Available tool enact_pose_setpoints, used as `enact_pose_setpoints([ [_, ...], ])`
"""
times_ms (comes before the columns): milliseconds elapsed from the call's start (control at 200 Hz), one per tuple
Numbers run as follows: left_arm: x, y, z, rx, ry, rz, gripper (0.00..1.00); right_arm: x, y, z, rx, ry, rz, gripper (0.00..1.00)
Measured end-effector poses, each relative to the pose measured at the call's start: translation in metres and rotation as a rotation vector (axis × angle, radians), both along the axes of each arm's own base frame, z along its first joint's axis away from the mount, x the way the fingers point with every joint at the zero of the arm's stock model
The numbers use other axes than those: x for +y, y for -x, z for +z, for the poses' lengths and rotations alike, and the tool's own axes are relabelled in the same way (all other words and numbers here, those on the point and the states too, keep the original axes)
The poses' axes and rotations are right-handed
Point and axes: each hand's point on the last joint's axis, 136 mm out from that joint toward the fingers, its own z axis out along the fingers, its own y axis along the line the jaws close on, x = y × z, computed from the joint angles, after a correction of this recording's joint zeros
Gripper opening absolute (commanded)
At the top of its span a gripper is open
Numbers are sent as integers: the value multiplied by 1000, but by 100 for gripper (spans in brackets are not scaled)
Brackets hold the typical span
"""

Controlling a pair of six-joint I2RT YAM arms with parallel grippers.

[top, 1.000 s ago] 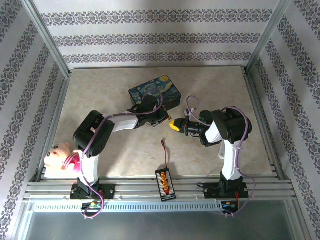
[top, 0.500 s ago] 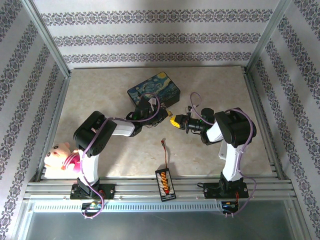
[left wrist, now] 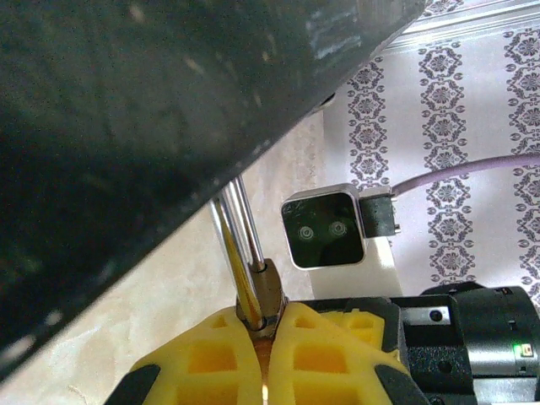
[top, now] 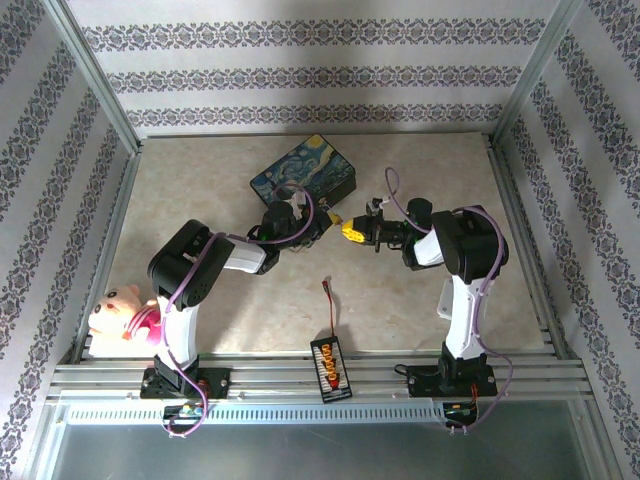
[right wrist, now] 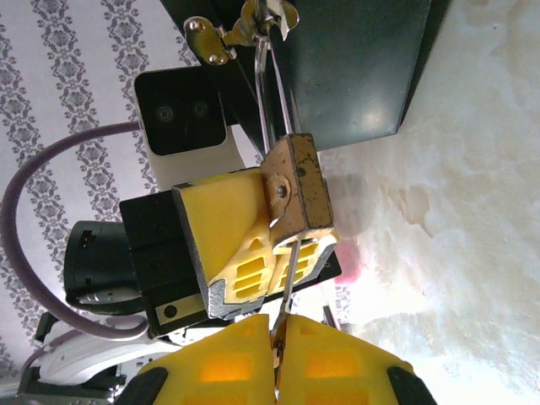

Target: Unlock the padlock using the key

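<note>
Patterned wallpaper [top: 320, 70] backed a pale stone-look table [top: 430, 170]. From the middle of the table, a painted box [top: 303, 172] with a swirly night-sky lid lay at 12 o'clock. Its lid was down, so what it held could not be seen.

Both arms met just below the box, at its 6 o'clock. The left gripper [left wrist: 268, 337] was pressed together on the padlock [right wrist: 297, 190], with its yellow fingers [right wrist: 224, 232] against the brass body. The padlock hung off the table, right at the box's edge. Its thin silver shackle [left wrist: 243, 253] ran up to a small brass fitting [right wrist: 209, 35] on the dark side of the box.

The right gripper [right wrist: 277, 354] came in from 3 o'clock with its yellow pads closed tight on the key [right wrist: 287, 291]. Only the thin metal blade stuck out, while the head was hidden between the pads. The blade pointed straight at the padlock and reached its near face. Whether the tip sat inside the keyhole could not be told.

A pink soft toy [top: 118, 310] sat at 8 o'clock by the left arm's base. A small board with orange plugs [top: 330, 365] rested at 6 o'clock on the near rail. A red-tipped wire [top: 329, 300] ran up from it onto the table.
</note>
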Motion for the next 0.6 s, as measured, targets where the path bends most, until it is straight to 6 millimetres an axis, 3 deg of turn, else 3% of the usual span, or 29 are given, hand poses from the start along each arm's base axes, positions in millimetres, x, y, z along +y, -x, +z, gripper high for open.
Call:
enact_pose_setpoints([
  [600, 1, -6, 8, -12, 85, 11, 0, -3, -8, -9, 11, -7, -25, 0],
])
